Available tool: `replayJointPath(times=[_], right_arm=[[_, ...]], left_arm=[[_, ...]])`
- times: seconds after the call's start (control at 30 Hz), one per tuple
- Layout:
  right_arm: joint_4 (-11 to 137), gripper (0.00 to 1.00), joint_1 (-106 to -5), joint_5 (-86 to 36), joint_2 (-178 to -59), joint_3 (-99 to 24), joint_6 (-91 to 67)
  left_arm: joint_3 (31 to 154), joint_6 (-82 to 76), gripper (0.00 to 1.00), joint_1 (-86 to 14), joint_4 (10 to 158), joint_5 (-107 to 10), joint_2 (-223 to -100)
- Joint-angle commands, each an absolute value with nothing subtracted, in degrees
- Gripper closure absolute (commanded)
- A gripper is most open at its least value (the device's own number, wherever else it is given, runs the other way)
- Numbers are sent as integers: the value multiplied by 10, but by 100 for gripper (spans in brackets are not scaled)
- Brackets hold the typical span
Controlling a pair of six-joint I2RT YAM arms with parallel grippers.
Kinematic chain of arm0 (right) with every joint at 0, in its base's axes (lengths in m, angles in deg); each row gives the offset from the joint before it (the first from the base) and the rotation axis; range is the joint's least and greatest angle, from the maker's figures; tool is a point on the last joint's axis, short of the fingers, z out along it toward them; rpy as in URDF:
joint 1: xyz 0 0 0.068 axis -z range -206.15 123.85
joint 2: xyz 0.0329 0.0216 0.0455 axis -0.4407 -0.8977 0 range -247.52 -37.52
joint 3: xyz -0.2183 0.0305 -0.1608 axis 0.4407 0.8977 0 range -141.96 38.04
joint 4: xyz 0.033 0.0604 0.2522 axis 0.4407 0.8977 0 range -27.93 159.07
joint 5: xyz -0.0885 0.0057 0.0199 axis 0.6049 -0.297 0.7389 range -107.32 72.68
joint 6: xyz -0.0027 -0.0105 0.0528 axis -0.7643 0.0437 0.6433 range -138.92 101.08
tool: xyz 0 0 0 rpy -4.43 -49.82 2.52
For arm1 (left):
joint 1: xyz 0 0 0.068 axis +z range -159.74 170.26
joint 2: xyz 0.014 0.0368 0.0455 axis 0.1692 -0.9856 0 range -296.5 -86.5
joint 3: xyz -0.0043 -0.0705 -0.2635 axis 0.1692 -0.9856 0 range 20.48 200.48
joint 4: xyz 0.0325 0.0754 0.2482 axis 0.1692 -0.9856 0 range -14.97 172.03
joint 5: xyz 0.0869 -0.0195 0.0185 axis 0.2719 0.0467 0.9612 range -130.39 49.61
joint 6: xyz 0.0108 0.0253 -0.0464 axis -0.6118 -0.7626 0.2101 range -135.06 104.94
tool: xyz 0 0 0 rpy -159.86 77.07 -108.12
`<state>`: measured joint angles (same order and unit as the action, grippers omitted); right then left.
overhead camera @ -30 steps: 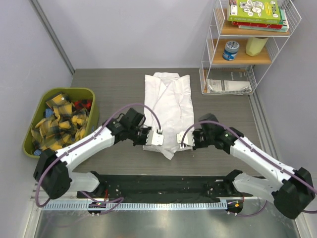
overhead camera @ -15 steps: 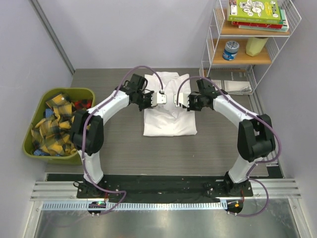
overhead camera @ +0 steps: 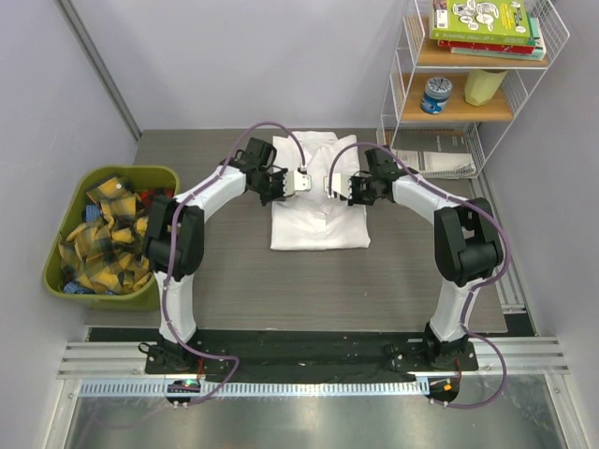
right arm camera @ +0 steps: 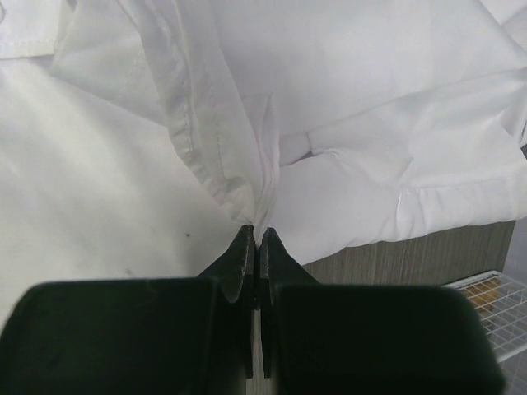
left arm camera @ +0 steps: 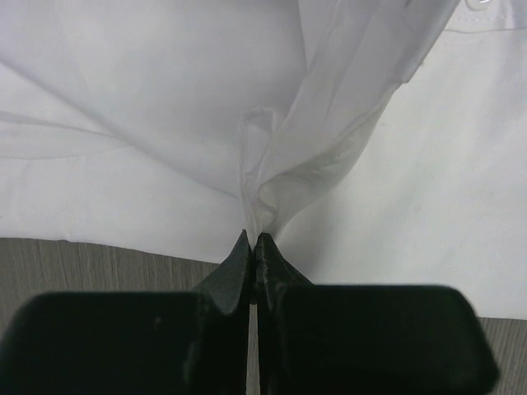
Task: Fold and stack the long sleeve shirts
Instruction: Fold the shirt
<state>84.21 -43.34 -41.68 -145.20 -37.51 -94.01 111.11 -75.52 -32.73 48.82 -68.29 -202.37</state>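
One white long sleeve shirt (overhead camera: 318,229) lies on the dark table, folded over into a short rectangle with its collar end at the far side. My left gripper (overhead camera: 301,181) is over the shirt's far left part, shut on a pinched ridge of its cloth; the left wrist view shows that white shirt (left arm camera: 123,99) fabric bunching up from between the left gripper (left arm camera: 253,239) tips. My right gripper (overhead camera: 335,185) is close beside it on the right, shut on a hemmed fold of the shirt (right arm camera: 370,82), as the right gripper (right arm camera: 254,232) tips show in the right wrist view.
A green bin (overhead camera: 161,174) full of yellow-and-black plaid cloths (overhead camera: 108,234) stands at the table's left edge. A white wire shelf (overhead camera: 402,103) with books, a can and papers stands at the back right, close to the right arm.
Both grippers have carried the shirt's near edge from the near side to the far side, folding the shirt over itself. In the last half second they moved slightly farther back.
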Motion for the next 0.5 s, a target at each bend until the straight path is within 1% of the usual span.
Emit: replayJointPath(times=[0.0, 0.13, 0.2, 0.23, 0.27, 0.3, 0.33, 0.37, 0.4, 0.43, 0.47], right_arm=[[792, 99, -435, -413, -1455, -388, -931], [786, 99, -434, -407, -1463, -391, -934], [782, 98, -434, -402, -1478, -394, -928], [764, 88, -435, -395, -1483, -397, -919], [752, 82, -435, -378, -1489, -399, -893], [742, 76, -435, -364, -1497, -403, -876], [738, 65, -434, -352, -1501, -421, -864], [732, 62, -429, -331, -1504, -431, -850], [729, 59, -424, -328, -1502, -458, -806], [734, 55, -418, -328, -1499, -474, -786], [735, 48, -412, -323, -1496, -490, -757]], left_arm=[[1125, -752, 100, -322, 514, -677, -2036], [1150, -743, 100, -320, 518, -656, -2053], [1159, -735, 95, -318, 521, -645, -2072], [1169, -716, 90, -317, 525, -639, -2079], [1174, -705, 80, -315, 530, -630, -2088], [1181, -694, 73, -310, 534, -624, -2092], [1196, -642, 67, -307, 545, -617, -2094], [1207, -618, 57, -302, 560, -607, -2094], [1220, -591, 50, -289, 565, -607, -2094], [1243, -532, 44, -282, 575, -603, -2091], [1255, -494, 37, -275, 590, -585, -2090]])
